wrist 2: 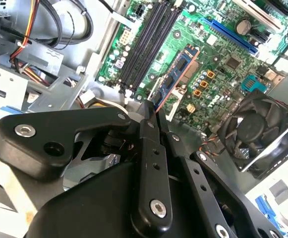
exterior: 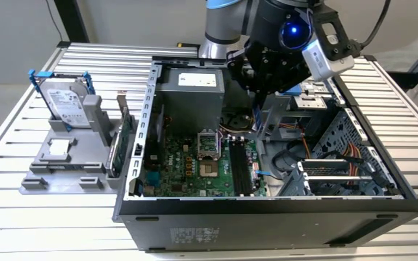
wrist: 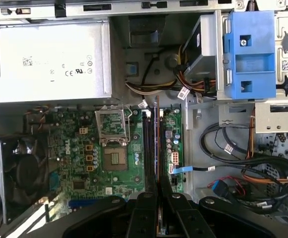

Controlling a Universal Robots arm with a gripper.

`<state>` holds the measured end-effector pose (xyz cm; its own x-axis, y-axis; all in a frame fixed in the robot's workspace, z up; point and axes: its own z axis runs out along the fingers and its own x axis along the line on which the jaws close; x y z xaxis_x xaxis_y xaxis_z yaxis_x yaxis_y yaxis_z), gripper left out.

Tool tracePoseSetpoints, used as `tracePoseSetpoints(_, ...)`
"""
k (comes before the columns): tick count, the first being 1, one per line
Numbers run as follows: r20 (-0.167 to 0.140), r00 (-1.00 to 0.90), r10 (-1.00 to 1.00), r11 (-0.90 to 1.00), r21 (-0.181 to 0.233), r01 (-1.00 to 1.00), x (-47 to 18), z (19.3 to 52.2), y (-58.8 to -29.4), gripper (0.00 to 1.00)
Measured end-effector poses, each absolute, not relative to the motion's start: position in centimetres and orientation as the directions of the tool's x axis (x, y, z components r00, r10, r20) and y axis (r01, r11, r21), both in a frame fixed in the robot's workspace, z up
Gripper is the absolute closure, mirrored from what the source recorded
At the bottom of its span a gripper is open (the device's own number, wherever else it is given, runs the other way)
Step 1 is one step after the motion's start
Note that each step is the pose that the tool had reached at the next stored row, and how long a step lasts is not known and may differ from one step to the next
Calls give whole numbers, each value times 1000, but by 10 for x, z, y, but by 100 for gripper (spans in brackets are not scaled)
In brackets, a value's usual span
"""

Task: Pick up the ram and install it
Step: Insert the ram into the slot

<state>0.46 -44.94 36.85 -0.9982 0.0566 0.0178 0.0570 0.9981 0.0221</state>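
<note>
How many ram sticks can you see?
1: the ram is pinched between the fingers, above the motherboard's black slots. Others may be hidden.

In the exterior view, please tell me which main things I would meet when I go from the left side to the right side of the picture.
Hard drive in its blue frame → green expansion card standing at the grey holder's edge → green motherboard inside the open case → black memory slots → orange and black cables → perforated metal drive cage.

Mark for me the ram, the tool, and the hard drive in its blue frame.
ram (wrist 2: 176, 79), second wrist view, on its chip side.
tool (wrist 2: 156, 111), second wrist view, midway between the fingertips clamping the ram.
hard drive (exterior: 69, 109), exterior view, on its labelled face.
</note>
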Motion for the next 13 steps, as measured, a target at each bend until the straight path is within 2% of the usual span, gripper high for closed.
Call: tracePoseSetpoints(13, 16, -998, 57, 998, 22, 57, 5, 346, -451, 100)
